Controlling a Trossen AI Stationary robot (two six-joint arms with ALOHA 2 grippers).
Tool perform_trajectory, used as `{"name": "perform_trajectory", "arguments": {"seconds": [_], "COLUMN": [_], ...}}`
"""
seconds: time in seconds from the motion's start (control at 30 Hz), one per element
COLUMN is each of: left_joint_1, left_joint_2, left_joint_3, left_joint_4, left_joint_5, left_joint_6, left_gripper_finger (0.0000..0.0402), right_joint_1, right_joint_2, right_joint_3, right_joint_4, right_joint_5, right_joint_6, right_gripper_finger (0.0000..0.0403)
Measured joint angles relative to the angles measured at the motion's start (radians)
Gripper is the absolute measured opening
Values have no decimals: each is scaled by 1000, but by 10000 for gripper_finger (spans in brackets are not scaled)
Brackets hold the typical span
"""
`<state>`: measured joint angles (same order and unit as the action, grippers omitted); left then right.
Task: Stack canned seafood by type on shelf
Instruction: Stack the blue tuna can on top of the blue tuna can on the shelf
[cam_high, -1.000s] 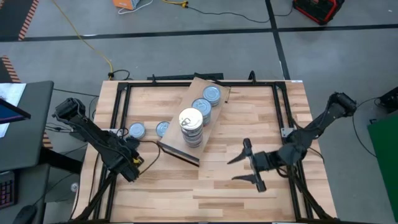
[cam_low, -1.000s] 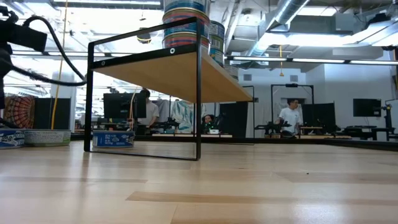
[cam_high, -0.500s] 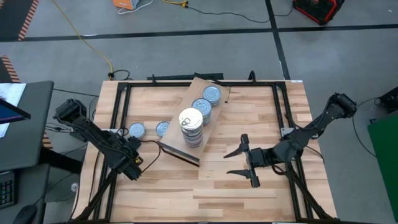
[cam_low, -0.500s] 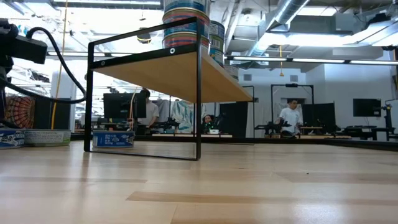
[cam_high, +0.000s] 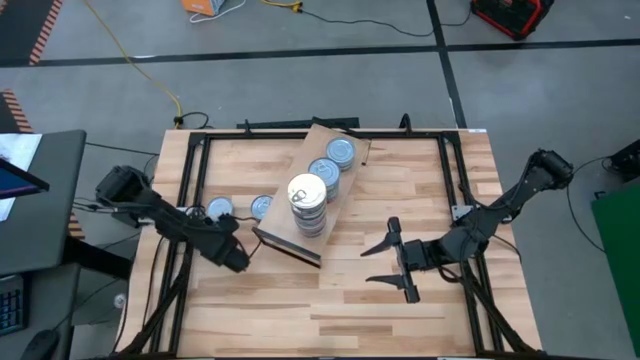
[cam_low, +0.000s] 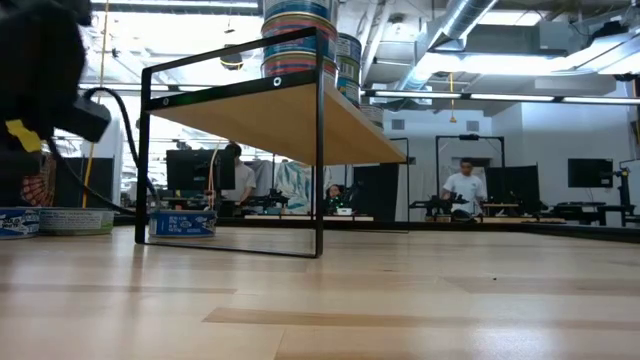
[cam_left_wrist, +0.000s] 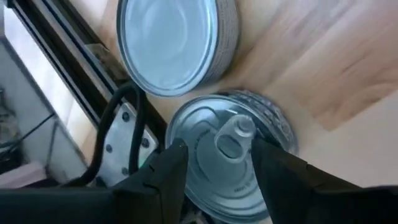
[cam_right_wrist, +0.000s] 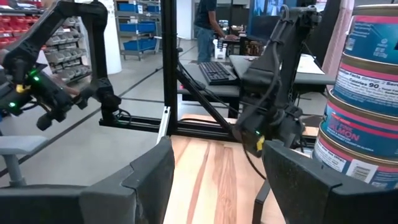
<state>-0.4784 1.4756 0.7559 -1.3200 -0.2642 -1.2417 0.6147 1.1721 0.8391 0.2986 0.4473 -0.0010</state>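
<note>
The shelf (cam_high: 318, 185) lies slantwise mid-table, a light board on a black frame (cam_low: 320, 150). On it stand a tall stack of cans (cam_high: 307, 197) and two silver-topped cans (cam_high: 331, 163) behind it. Two more cans (cam_high: 262, 205) rest flat on the table by the left rail. In the left wrist view these are a plain-topped can (cam_left_wrist: 174, 43) and a pull-tab can (cam_left_wrist: 230, 149). My left gripper (cam_left_wrist: 217, 144) hangs open, tilted down over the pull-tab can, a finger showing on either side of it. My right gripper (cam_high: 366, 266) hovers open and level right of the shelf, pointing at it.
Black frame rails (cam_high: 188, 190) run along the table's left, far and right sides. In the low view further cans (cam_low: 182, 222) stand on the table under and left of the shelf. Bare wood (cam_high: 330, 310) lies along the near edge. People stand in the room beyond.
My left gripper has shifted only slightly, staying by the two loose cans, sinking and rolling as it went. The cans and the shelf have kept their places.
</note>
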Motion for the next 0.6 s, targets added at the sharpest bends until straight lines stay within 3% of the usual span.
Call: {"name": "perform_trajectory", "arguments": {"seconds": [0.27,0.6], "left_joint_1": [52,-26], "left_joint_2": [69,97], "left_joint_3": [11,158], "left_joint_4": [80,137], "left_joint_5": [52,34], "left_joint_6": [174,168], "left_gripper_finger": [170,170], "right_joint_1": [0,0], "right_joint_2": [0,0], "right_joint_3": [0,0], "right_joint_4": [-20,-21], "right_joint_5": [0,0], "right_joint_6": [8,11], "right_gripper_finger": [272,272]}}
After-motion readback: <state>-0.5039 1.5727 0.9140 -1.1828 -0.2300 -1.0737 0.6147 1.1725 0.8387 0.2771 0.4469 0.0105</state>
